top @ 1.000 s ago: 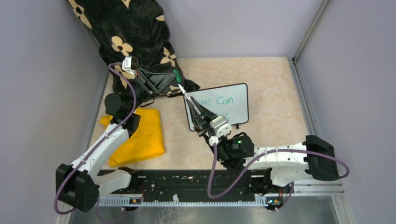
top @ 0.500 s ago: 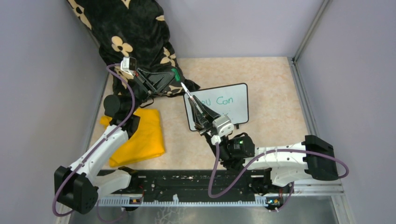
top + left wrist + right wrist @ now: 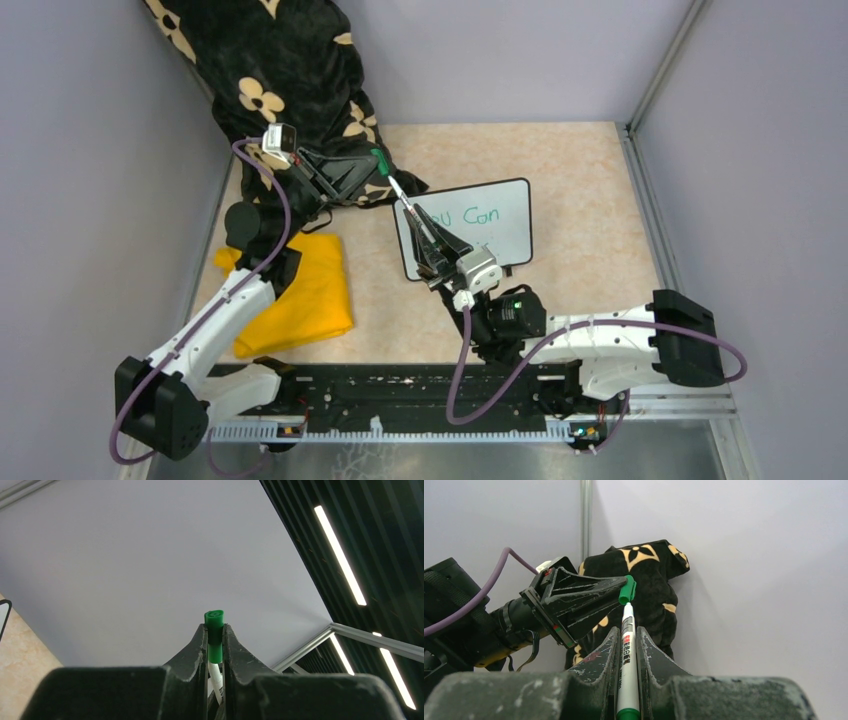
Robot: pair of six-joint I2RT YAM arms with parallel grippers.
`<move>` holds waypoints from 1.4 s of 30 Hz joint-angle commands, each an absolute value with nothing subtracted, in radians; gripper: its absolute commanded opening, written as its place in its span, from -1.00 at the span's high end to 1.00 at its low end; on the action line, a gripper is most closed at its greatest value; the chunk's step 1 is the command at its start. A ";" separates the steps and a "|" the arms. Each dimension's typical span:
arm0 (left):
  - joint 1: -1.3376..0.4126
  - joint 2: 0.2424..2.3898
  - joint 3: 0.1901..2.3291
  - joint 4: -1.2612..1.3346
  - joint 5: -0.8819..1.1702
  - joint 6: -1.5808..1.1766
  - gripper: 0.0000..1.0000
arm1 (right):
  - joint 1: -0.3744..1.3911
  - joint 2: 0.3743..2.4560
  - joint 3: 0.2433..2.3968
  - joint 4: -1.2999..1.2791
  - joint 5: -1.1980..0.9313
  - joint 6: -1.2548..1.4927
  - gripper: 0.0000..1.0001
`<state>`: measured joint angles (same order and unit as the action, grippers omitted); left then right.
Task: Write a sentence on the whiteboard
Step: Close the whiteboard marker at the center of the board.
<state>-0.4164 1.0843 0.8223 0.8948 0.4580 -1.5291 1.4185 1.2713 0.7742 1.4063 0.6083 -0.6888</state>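
Our left gripper [image 3: 378,170] pinches the cap [image 3: 214,630], our right gripper [image 3: 413,210] the marker [image 3: 626,650], hiding the whiteboard's [image 3: 505,242] left; of the sentence [image 3: 480,214] we read only "ou Con".

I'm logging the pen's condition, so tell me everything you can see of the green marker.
The marker is a slim white plastic barrel with red and black print and a green band at its rear. Its green cap is off the pen; the bare white tip shows just at the cap's mouth. The pen is held off the table: the right gripper is shut on the barrel and the left gripper is shut on the cap. Nothing else touches it.
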 commanded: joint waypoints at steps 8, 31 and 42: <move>-0.439 1.078 0.835 0.898 0.450 -1.504 1.00 | 1.436 1.266 0.808 1.455 0.613 -0.695 1.00; -0.481 1.064 0.816 0.879 0.433 -1.474 1.00 | 1.435 1.317 0.830 1.527 0.646 -0.752 1.00; -0.515 1.047 0.808 0.873 0.413 -1.458 1.00 | 1.435 1.354 0.853 1.595 0.680 -0.795 1.00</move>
<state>-0.4934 1.0782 0.8162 0.8593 0.4072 -1.4788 1.4254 1.3460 0.8021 1.5208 0.6468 -0.7696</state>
